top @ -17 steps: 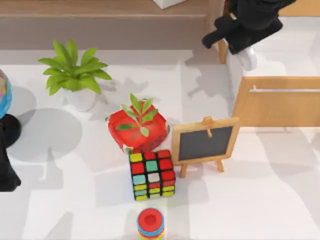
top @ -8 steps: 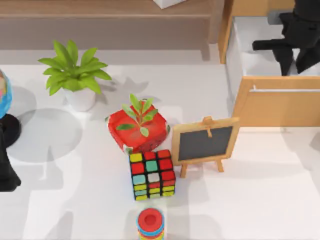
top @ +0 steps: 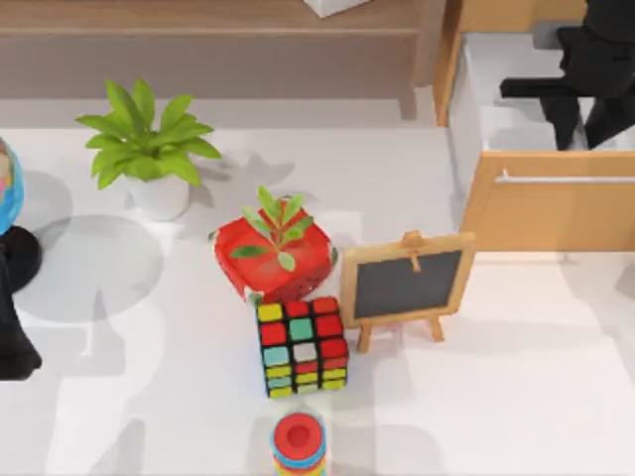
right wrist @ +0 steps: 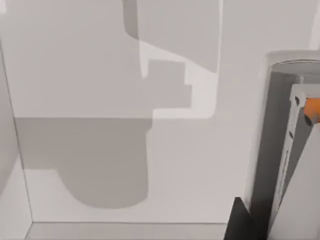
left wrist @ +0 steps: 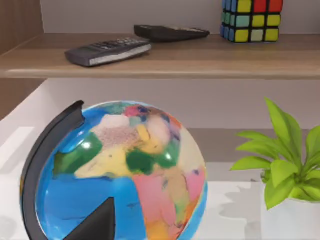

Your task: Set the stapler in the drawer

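From above you see a white table (top: pixel 516 397) with a long brown shelf (top: pixel 198 30) along its back edge and, at the right rear, the open drawer (top: pixel 556 203), its tan front and silver handle facing you and its white inside behind. The right gripper (top: pixel 580 104) hangs over that white inside; you cannot tell from here whether its fingers are apart or together. Standing well apart from the drawer are a potted plant (top: pixel 149 149), a red box with leaves (top: pixel 276 253), a colourful cube (top: pixel 302 347) and a ring stack (top: pixel 299 444), while a small chalkboard stands right by its front left corner; the left arm sits parked at the left edge. In the left wrist view a globe (left wrist: pixel 125 175) stands close, with remotes on the shelf behind. In the right wrist view the light-grey stapler (right wrist: pixel 292 150) lies against the drawer's white floor.
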